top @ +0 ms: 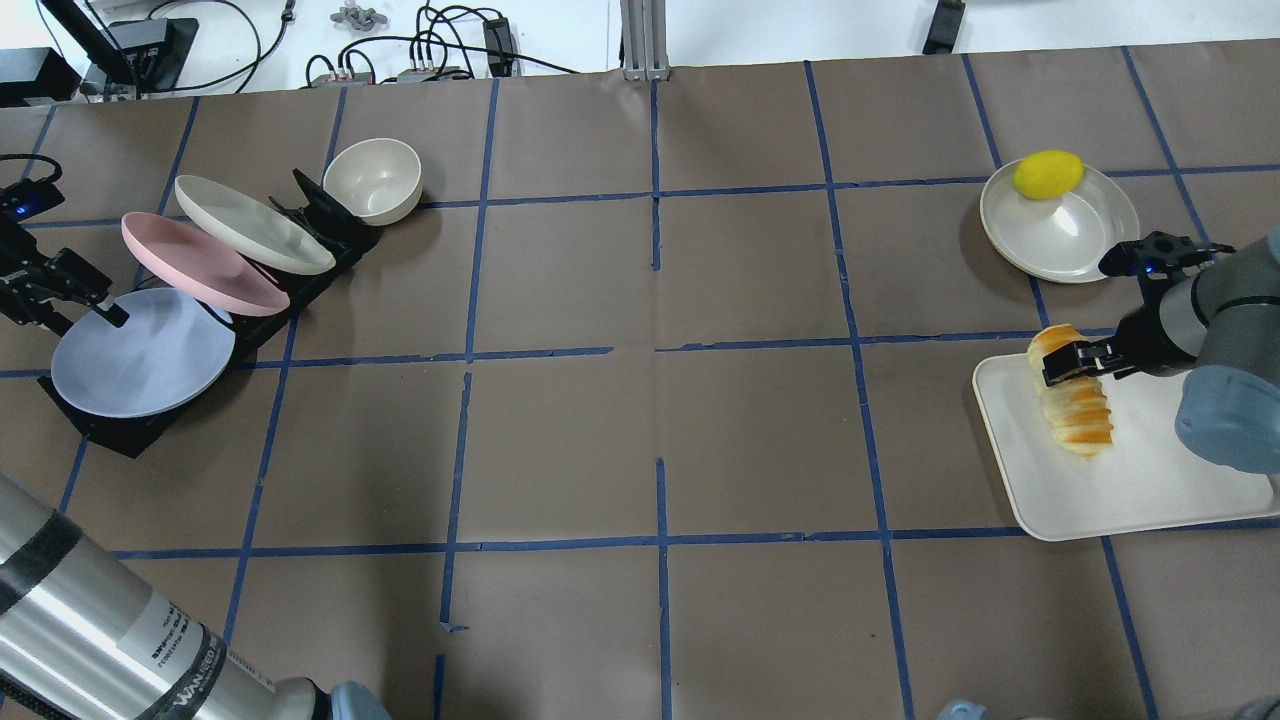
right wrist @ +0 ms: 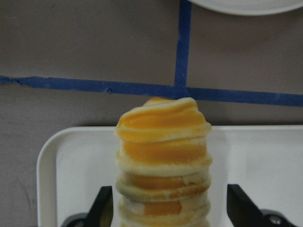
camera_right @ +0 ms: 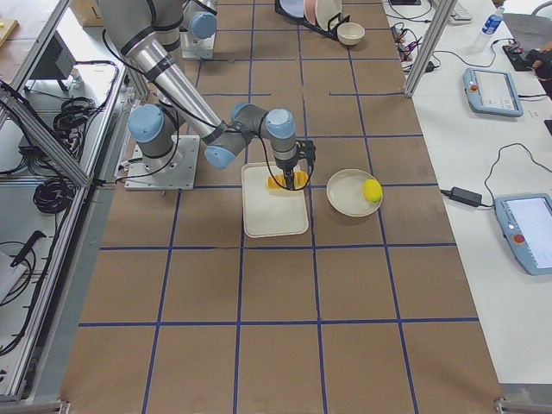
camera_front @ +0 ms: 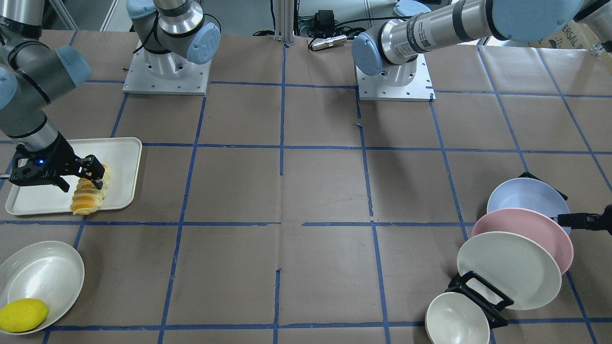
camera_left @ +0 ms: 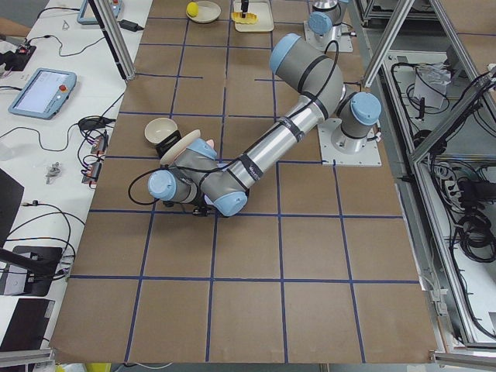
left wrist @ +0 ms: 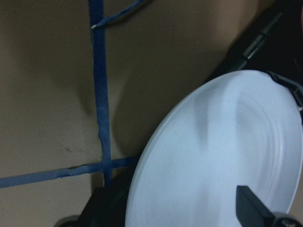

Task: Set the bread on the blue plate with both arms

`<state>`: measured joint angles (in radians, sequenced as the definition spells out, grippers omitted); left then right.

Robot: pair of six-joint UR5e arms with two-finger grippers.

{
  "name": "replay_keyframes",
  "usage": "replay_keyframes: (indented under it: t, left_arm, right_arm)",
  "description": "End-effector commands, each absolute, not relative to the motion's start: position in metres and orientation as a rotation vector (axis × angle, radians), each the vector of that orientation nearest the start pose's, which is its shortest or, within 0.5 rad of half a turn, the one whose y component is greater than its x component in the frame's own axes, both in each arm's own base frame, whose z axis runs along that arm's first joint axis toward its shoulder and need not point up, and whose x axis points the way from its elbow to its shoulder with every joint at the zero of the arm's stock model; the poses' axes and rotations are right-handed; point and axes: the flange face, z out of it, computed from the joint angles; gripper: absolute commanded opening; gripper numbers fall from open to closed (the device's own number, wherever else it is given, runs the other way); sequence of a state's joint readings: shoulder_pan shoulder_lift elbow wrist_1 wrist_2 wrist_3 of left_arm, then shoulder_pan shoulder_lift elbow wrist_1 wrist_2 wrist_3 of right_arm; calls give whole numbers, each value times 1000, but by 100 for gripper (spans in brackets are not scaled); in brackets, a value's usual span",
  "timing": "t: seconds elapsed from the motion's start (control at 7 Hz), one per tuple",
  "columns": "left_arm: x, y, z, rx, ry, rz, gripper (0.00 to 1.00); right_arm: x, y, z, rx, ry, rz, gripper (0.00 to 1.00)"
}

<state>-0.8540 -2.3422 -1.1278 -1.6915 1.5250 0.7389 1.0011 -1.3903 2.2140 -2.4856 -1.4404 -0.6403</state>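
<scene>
The bread (camera_front: 88, 198), a golden roll with cream stripes, lies on a white tray (camera_front: 119, 153) on the robot's right side. My right gripper (camera_front: 81, 184) is open and straddles the roll's upper end; in the right wrist view one finger stands on each side of the bread (right wrist: 163, 142) with small gaps. The blue plate (camera_front: 521, 196) leans in a black rack (camera_front: 478, 291) at the far left. My left gripper (camera_front: 573, 220) is at the plate's rim. In the left wrist view one finger (left wrist: 251, 208) lies over the plate's face (left wrist: 213, 156) and the jaws look open.
A pink plate (camera_front: 526, 229) and a cream plate (camera_front: 507, 267) lean in the same rack in front of the blue one. A white bowl (camera_front: 456, 320) stands beside the rack. A lemon (camera_front: 23, 315) lies in a white dish (camera_front: 48, 267) near the tray.
</scene>
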Motion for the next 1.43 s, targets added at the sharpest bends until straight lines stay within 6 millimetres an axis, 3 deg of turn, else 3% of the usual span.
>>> replay_keyframes:
  t: [0.0, 0.14, 0.29, 0.43, 0.57, 1.0, 1.29]
  left_arm:
    - [365, -629, 200, 35, 3438, 552, 60]
    - [366, -628, 201, 39, 3429, 565, 31]
    - [367, -626, 201, 34, 3429, 570, 15]
    - [367, -626, 208, 36, 3423, 563, 7]
    - [367, -624, 212, 32, 3428, 571, 7]
    - [364, -609, 264, 15, 3423, 554, 6]
    - [365, -590, 305, 14, 3376, 591, 5]
  right_arm:
    - [-120, -460, 195, -113, 3067, -231, 85]
    - [-120, -460, 190, -115, 3073, -249, 81]
    - [-118, -459, 188, -115, 3076, -259, 72]
    - [-117, -458, 188, -120, 3078, -254, 21]
    - [-116, -457, 189, -128, 3079, -262, 3]
    - [-116, -459, 194, -129, 3086, -273, 3]
    - [-98, -461, 236, -191, 3116, -332, 3]
